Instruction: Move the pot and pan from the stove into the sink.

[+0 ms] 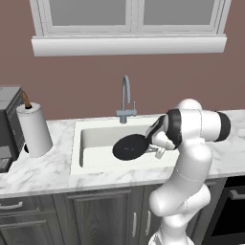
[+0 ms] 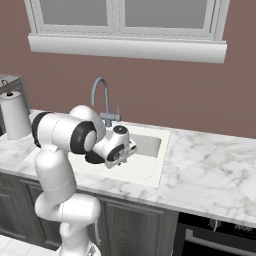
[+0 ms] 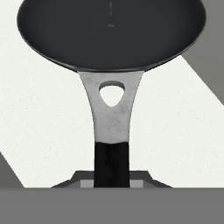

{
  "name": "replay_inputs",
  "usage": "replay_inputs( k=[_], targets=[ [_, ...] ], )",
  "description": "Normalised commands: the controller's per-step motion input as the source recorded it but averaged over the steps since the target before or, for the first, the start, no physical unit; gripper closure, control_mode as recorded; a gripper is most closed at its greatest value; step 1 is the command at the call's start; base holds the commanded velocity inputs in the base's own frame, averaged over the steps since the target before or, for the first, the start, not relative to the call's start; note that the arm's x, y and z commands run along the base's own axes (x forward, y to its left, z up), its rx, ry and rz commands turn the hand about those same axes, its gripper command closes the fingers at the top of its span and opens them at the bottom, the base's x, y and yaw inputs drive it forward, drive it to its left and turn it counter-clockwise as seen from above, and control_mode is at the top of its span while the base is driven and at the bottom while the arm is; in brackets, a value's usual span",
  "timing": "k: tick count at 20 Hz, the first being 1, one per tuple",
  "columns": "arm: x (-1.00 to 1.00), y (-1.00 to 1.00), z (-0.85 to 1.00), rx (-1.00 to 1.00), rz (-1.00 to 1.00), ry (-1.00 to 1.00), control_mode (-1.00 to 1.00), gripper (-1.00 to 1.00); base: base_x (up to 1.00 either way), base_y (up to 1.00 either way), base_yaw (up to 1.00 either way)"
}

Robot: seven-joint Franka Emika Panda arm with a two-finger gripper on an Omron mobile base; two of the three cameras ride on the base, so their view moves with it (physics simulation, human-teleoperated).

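Now pan (image 1: 130, 146) over sink (image 1: 95, 139)

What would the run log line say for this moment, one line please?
phase: placing | gripper: shut on pan handle | pan: held over sink basin | pot: not seen

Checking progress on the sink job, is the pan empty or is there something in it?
Empty. The hand view looks onto the pan and shows only its bare dark inside, held by its handle over the white sink.
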Motion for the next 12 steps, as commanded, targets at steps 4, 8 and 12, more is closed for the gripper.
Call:
replay_inputs(
  k=[4, 8, 12],
  targets=[
    [0.07, -0.01, -0.28, -0.03, 0.04, 0.00, -1.00, 1.00, 0.00, 0.00, 0.00],
    [0.04, -0.06, -0.33, -0.04, 0.04, -0.02, -1.00, 1.00, 0.00, 0.00, 0.00],
    [0.01, -0.01, -0.12, -0.01, 0.01, -0.01, -1.00, 1.00, 0.00, 0.00, 0.00]
  ],
)
